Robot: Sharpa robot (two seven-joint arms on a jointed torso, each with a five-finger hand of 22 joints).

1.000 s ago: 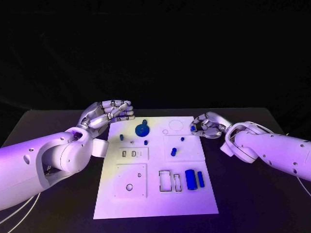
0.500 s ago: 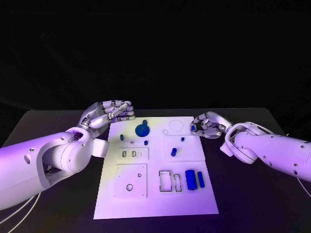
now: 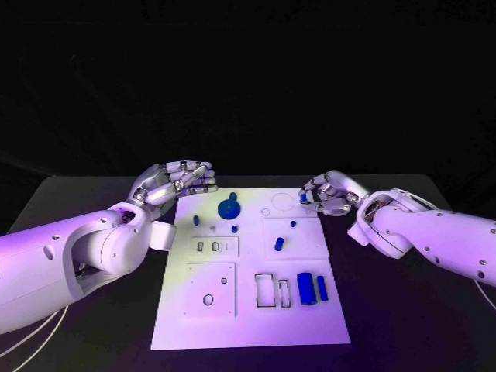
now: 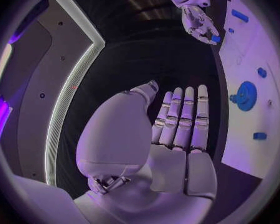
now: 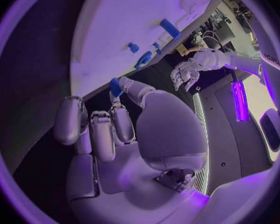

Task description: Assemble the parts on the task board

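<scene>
Task board (image 3: 248, 302) lies between both arms; the right hand (image 3: 326, 195) pinches a small blue part (image 5: 115, 87) at its far right corner, probably for inserting, while the left hand (image 3: 177, 180) waits empty, fingers straight.

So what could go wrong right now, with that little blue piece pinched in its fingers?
The right robot hand holds the small blue part only at its fingertips, so it might slip and drop. That hand hangs at the task board's far right edge, so a dropped part could land off the board. The left robot hand holds nothing.
</scene>
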